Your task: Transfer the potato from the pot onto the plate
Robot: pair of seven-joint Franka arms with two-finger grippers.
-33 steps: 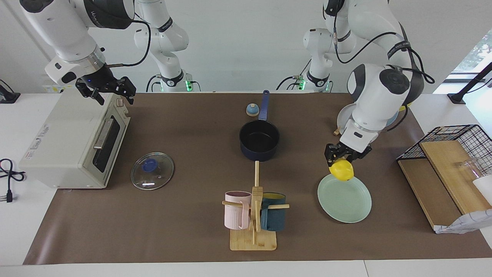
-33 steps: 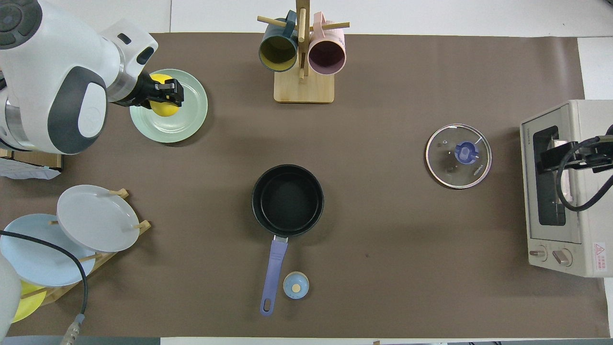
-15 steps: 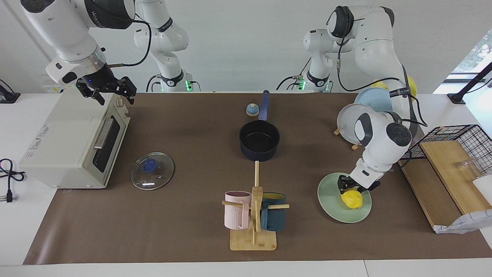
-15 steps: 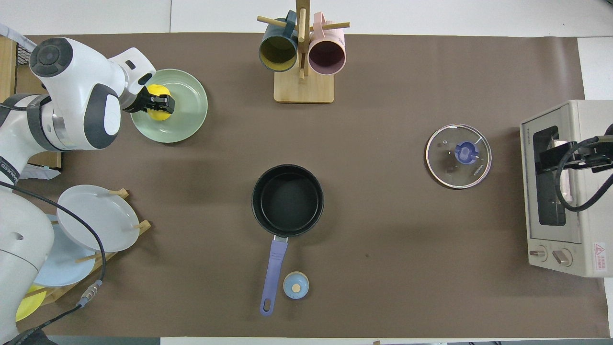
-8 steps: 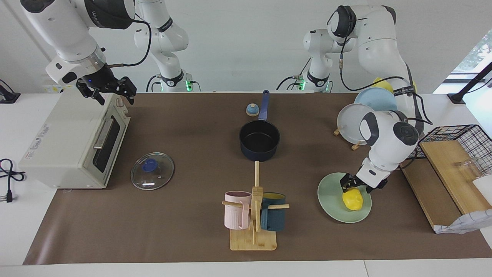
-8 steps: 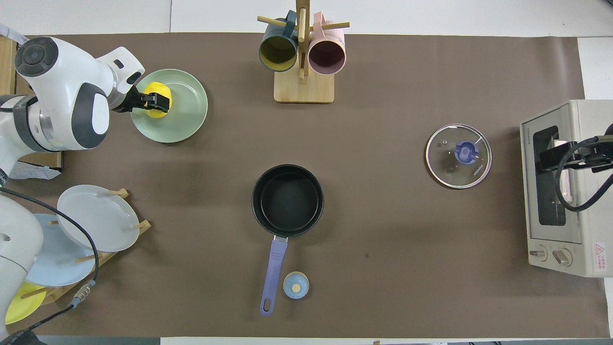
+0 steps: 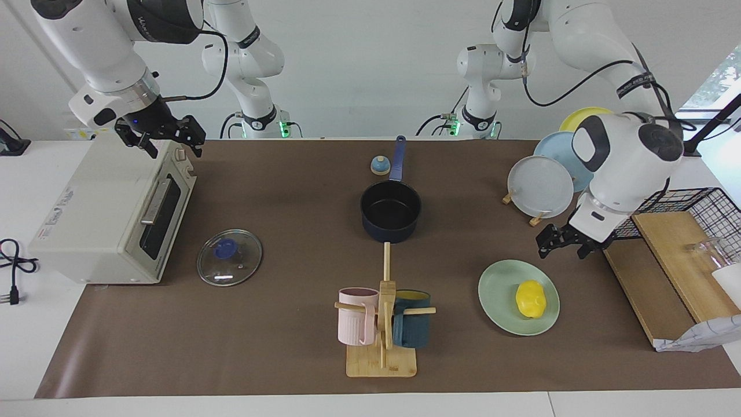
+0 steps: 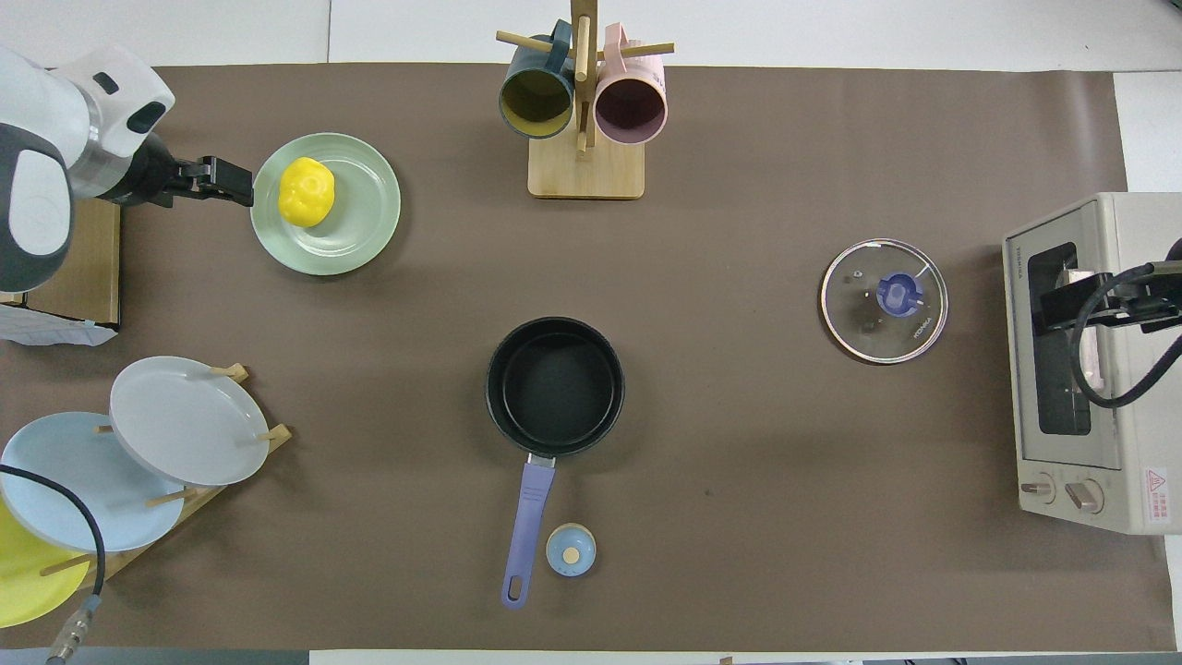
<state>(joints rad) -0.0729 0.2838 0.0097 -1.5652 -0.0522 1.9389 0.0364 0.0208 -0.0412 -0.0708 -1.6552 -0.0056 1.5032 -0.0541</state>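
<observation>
The yellow potato (image 7: 531, 299) (image 8: 306, 191) lies on the mint-green plate (image 7: 496, 288) (image 8: 362, 214), free of any gripper. The navy pot (image 7: 391, 211) (image 8: 554, 386) stands mid-table with its black inside empty and its blue handle toward the robots. My left gripper (image 7: 562, 249) (image 8: 222, 180) is open and empty, raised over the mat just beside the plate's rim toward the left arm's end. My right gripper (image 7: 171, 145) (image 8: 1059, 310) waits open over the toaster oven.
A toaster oven (image 7: 110, 211) stands at the right arm's end, with a glass lid (image 7: 229, 257) beside it. A mug rack (image 7: 382, 324) is farther from the robots than the pot. A plate rack (image 7: 541, 185) and wire basket with boards (image 7: 677, 243) are at the left arm's end.
My left gripper lowered the potato onto the mint-green plate, let go, then rose and drew back toward the left arm's end. The right arm has not moved.
</observation>
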